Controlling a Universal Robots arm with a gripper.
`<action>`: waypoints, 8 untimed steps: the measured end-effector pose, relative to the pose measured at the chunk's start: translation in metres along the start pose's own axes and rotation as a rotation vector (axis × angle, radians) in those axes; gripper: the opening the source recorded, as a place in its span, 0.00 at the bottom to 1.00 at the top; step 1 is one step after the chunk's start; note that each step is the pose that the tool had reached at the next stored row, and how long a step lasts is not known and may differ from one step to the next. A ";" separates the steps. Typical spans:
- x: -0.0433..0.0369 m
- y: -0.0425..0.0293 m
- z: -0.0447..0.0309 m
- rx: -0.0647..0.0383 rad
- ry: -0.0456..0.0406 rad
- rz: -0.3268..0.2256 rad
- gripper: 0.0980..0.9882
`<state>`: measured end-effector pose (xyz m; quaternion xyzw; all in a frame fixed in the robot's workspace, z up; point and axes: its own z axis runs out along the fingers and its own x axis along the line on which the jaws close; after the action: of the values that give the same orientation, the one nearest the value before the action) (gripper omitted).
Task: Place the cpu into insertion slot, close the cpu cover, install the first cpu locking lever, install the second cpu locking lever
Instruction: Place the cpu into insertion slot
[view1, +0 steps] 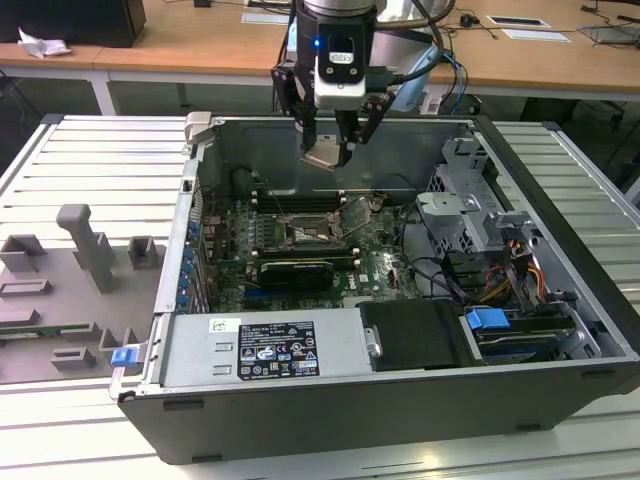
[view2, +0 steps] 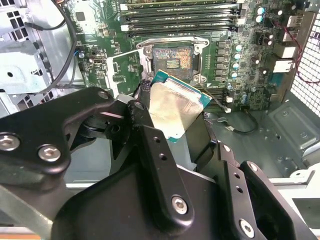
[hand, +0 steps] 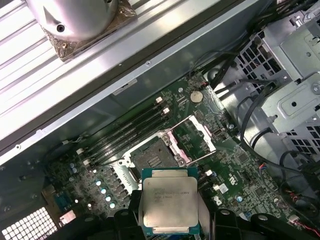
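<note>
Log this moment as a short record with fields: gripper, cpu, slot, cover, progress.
gripper: gripper shut on the cpu, above the open computer case
cpu: held off the board, metal top showing in both wrist views
slot: insertion slot empty, contacts exposed
cover: cpu cover swung open beside the slot
progress: cpu not yet seated, cover not closed

A ribbed silver metal table (view1: 90, 160) is carrying everything here. An open dark grey computer case (view1: 330, 425) is lying on its side in the middle of it, with the open side facing up. At the exterior view's left, just beside the case, a group of grey fixture blocks (view1: 90, 250) is standing on a flat grey base plate on the table, one tall block rising upright among the lower ones.
</note>
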<state>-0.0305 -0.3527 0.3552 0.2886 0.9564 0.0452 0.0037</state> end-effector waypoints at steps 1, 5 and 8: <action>0.0001 0.0000 0.0003 -0.001 -0.0016 0.018 0.48; 0.0002 0.0002 0.0006 -0.002 -0.0056 0.063 0.48; 0.0002 0.0003 0.0014 -0.002 -0.0104 0.113 0.48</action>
<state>-0.0305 -0.3522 0.3538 0.3426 0.9384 0.0448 0.0064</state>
